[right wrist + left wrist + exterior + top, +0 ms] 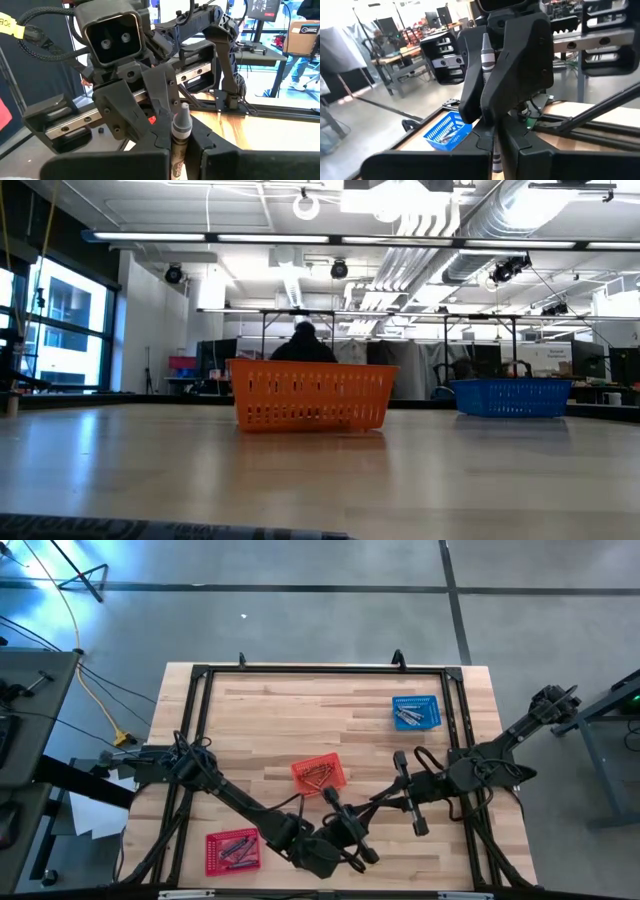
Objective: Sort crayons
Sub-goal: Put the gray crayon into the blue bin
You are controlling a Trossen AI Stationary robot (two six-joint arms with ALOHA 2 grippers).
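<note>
A grey crayon (487, 56) with a striped wrapper is held in the air between both grippers near the table's front middle. My left gripper (366, 814) comes from the left and my right gripper (384, 806) from the right. They meet fingertip to fingertip, each shut on the crayon. An orange-red basket (320, 775) with crayons stands at the table's middle, a blue basket (415, 712) with grey crayons at the far right, and a red basket (232, 850) with crayons at the near left. The low view shows neither gripper. My left gripper pinches one end part of the grey crayon (494, 159) between its two fingers, which lie level, come from the table's left and cross the crayon. The crayon is clear of the table. My right gripper pinches the crayon's shaft (179, 145) below its tapered tip (184, 108) between its two fingers. They lie level, come from the table's right and cross the crayon. My left gripper's fingers (150, 97) stand close in front.
A black frame (320, 670) runs along the table's edges. The orange basket (310, 395) and blue basket (512, 397) show in the low view, with a person (303, 345) and workbenches in the room behind. Bare wood lies between the baskets.
</note>
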